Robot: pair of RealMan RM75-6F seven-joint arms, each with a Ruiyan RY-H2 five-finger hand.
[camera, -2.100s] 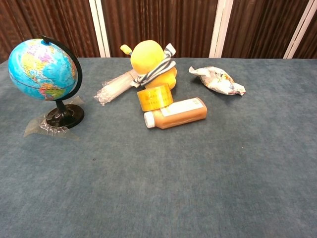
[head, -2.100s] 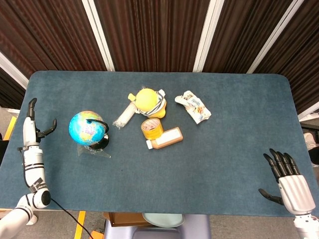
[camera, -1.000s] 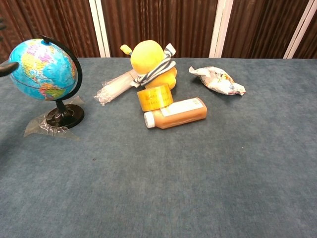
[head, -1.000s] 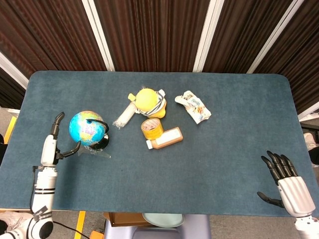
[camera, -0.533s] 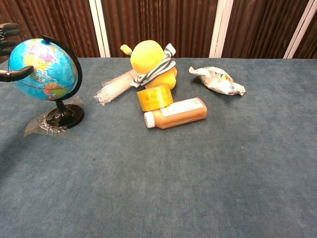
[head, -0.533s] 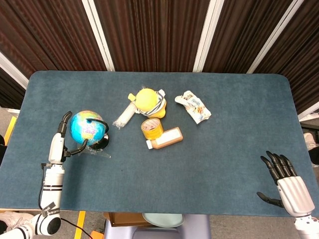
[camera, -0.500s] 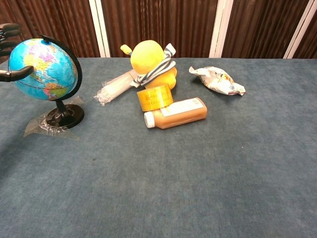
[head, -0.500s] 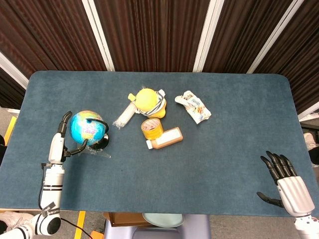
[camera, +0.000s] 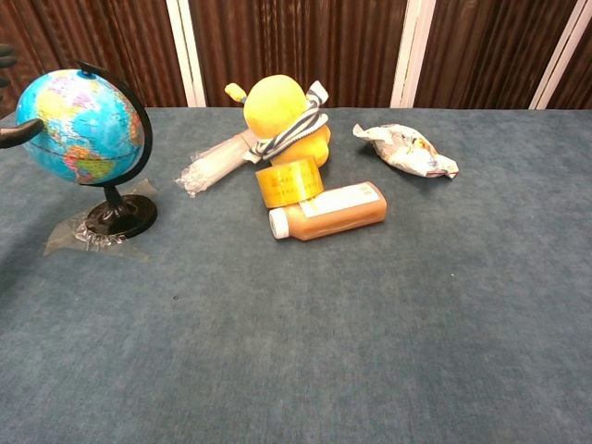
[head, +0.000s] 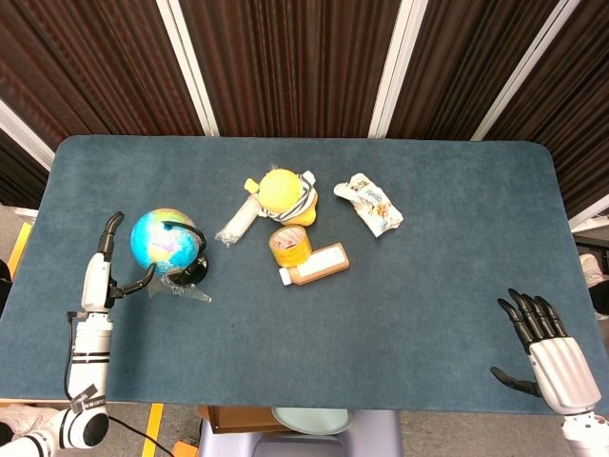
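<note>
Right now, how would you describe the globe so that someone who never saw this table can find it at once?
Start at the blue table and go to its left side, near the left hand. There the globe stands upright on a black stand, apart from the yellow toy and the bottle in the middle. It is the only blue ball, and the only thing with a black arc around it.

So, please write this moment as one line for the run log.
left hand: open, beside globe, contact unclear | right hand: open, holding nothing | globe: upright on table
</note>
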